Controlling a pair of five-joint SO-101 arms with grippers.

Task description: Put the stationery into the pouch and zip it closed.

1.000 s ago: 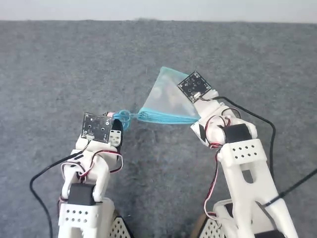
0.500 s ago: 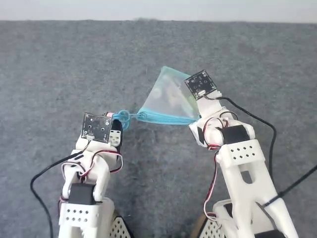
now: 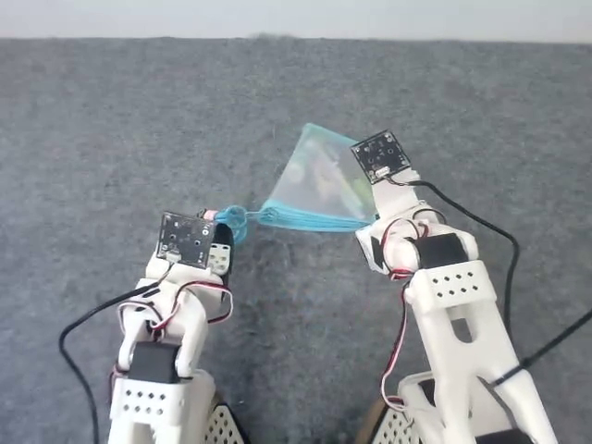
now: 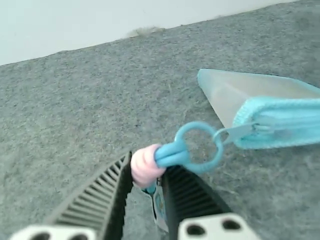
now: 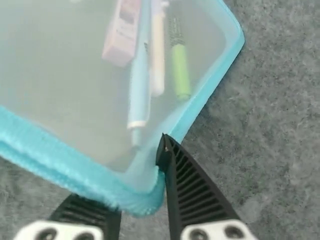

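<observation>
Now left gripper (image 4: 146, 172) pinches the pink-and-blue zipper pull (image 4: 159, 158); right gripper (image 5: 132, 187) clamps the translucent blue pouch (image 5: 60, 100) corner, pens (image 5: 157, 55) just ahead inside.

Stationery (image 5: 156, 50) inside the pouch (image 5: 50, 100) blurred (pens, perhaps), cropped at the edge.

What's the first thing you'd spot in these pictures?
A see-through pouch with bright blue edging sits between the two arms on the grey mat, with pens inside it. The left claw grips its zip pull at one end, and the right claw pinches the opposite corner.
</observation>
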